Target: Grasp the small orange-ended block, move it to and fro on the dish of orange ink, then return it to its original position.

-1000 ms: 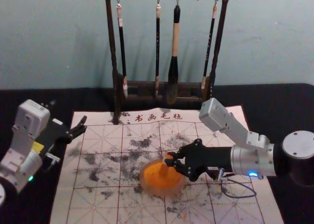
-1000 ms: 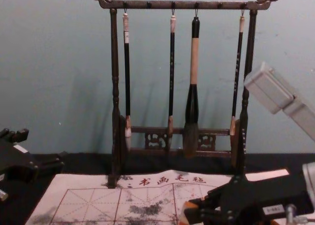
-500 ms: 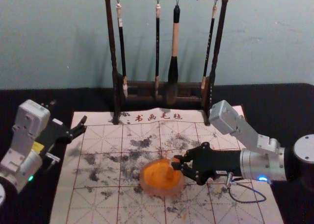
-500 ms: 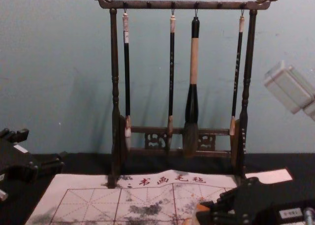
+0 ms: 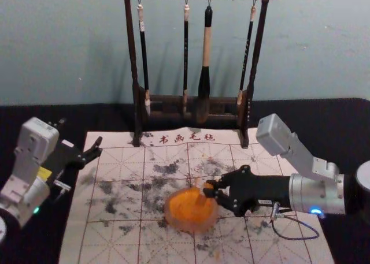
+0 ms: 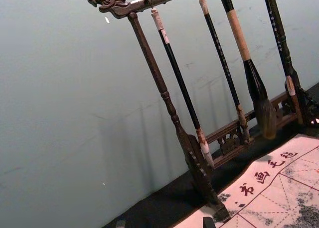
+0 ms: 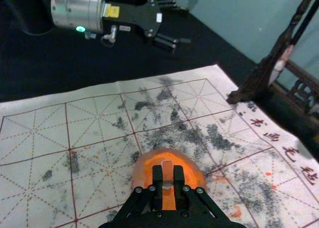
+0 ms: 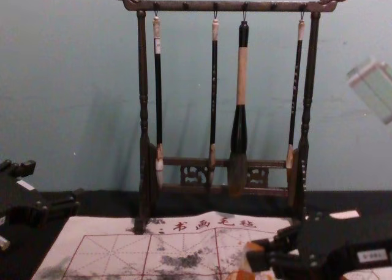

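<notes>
The rack (image 8: 269, 7) is dark wood, with bumpy carved ends and a bit of shine. The big brush (image 8: 239, 124) has a glossy black part, a smooth, pale part like wood, and soft hair at its tip. The mat (image 5: 115, 235) looks like thin cloth, matt and a little wavy. More matt cloth, dark and plain, covers the desk (image 5: 324, 122). The wall (image 8: 73, 78) is smooth, with small scratches. The right arm (image 5: 303, 193) has smooth, silvery metal; the right gripper (image 5: 214, 192) looks like dull black plastic or metal, hard to tell which.
</notes>
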`<state>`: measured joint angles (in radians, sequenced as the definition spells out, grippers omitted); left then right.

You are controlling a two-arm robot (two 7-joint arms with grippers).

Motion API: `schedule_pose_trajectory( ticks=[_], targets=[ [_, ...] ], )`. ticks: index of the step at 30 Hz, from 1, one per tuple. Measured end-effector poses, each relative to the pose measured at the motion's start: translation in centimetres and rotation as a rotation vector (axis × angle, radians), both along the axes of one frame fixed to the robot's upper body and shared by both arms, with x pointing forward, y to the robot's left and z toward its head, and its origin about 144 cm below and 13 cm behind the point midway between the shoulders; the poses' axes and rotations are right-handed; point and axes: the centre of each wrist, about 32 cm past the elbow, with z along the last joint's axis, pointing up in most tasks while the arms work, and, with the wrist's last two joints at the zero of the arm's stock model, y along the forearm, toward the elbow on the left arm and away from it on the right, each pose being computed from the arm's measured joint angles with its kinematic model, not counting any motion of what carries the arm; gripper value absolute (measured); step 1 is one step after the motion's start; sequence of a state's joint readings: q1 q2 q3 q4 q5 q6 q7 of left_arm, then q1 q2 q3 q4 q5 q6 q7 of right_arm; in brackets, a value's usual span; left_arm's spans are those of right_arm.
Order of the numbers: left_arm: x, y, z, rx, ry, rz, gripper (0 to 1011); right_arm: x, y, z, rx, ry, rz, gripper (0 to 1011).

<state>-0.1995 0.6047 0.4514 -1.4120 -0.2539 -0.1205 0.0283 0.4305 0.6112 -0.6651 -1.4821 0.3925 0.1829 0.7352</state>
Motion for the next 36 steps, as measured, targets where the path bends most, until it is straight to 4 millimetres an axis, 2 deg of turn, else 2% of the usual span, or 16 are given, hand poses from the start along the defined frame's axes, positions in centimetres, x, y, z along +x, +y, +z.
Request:
schedule_pose_trajectory(
  ticks=[12,25,36],
  targets=[
    [0.0,0.0,0.0,0.000,0.000,0.000,1001,-0.6,-1.7,1.3,0.021,-0.036,-0.066,101],
    [0.0,0.0,0.0,0.000,0.000,0.000,1001,-3.0,-5.9,3.4,0.027,-0.077,-0.184,101],
    [0.0,0.0,0.0,0.000,0.000,0.000,1001,-5.1,-8.0,2.9,0.028,-0.051,-0.242,101]
  ],
)
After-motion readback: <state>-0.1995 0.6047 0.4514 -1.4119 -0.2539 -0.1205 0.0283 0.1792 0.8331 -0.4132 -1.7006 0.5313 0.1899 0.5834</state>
